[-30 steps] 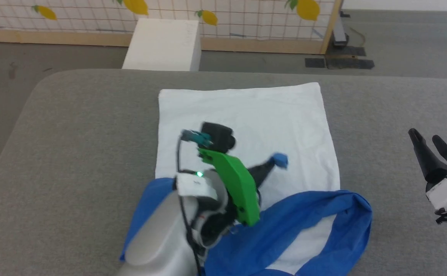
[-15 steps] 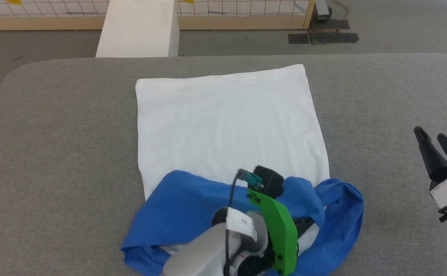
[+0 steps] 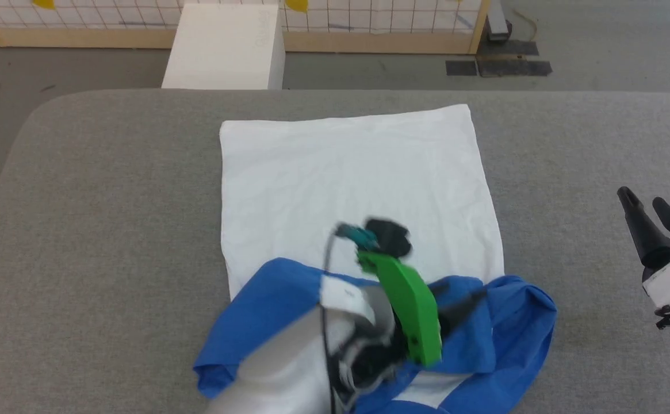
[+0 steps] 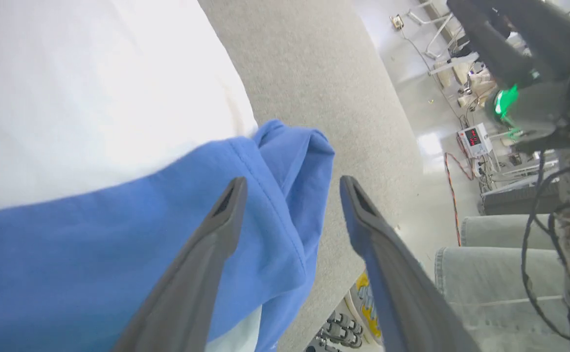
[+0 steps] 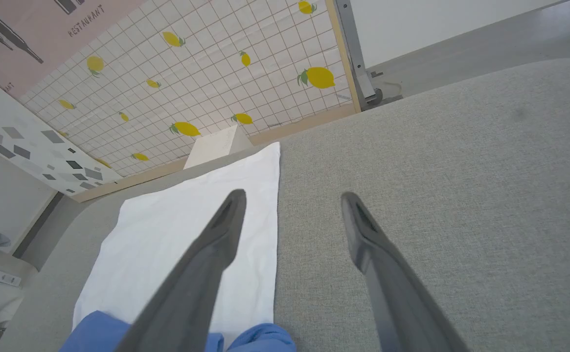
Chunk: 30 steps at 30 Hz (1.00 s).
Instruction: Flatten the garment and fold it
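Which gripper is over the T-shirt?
The left gripper, open above a blue sleeve of the T-shirt; the right gripper hangs over the grey tabletop.

The shirt point(image 3: 358, 172) has a plain white body and bright blue sleeves. The table point(image 3: 110, 230) under it is an even mid grey. The left pincer point(image 4: 292, 183) and the right pincer point(image 5: 292, 195) both have dark grey fingers. A vivid green bracket point(image 3: 406, 305) sits on the pale grey-white left arm point(image 3: 288, 368). Behind stand a white box point(image 3: 225, 49) and a white grid screen point(image 5: 206, 83) dotted with yellow lemons and framed in tan wood.
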Motion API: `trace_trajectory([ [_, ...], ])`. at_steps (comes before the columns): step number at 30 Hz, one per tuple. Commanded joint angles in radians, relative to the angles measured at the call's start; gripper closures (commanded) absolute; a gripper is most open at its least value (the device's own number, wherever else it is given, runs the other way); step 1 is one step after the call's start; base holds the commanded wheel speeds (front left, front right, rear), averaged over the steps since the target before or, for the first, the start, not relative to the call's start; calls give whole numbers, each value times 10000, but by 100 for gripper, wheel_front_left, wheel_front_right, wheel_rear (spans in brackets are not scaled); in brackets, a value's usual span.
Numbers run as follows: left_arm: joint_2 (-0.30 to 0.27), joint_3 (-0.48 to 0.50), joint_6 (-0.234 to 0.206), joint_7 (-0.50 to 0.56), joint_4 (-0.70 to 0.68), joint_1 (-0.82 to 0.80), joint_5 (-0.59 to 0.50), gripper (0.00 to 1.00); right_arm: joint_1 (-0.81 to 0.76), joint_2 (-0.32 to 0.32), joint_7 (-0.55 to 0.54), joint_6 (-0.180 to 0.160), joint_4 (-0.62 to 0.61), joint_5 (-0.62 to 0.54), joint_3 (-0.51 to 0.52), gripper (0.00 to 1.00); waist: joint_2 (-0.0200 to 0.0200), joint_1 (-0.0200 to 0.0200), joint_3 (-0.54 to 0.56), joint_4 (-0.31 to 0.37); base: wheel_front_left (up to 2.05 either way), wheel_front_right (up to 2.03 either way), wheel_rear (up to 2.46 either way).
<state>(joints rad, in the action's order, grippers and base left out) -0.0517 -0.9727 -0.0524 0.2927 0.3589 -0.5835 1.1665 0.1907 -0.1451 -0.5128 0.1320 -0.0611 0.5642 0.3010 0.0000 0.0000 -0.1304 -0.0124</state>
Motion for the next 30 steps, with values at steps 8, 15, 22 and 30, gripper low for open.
trace_trajectory([
  [8,-1522,2304,-283,-3563,-137,-734,-1076,0,92,70,10,-13,-66,-47,-148,0,0,0,335,-273,0,0,0],
  [15,-2920,3434,-1118,-5488,-47,-72,-2714,0,385,178,146,-13,35,-180,-343,0,0,0,34,-366,0,0,0],
  [22,-2582,6236,-1552,-5541,-2037,1717,-4725,0,1421,47,288,-13,443,-766,-782,0,0,0,-935,-425,0,0,0],
  [30,-1673,7532,-1009,-5543,-3328,2427,-6197,0,4334,-695,-623,-13,1818,-1856,-1242,0,0,0,-2466,-1055,0,0,0],
])
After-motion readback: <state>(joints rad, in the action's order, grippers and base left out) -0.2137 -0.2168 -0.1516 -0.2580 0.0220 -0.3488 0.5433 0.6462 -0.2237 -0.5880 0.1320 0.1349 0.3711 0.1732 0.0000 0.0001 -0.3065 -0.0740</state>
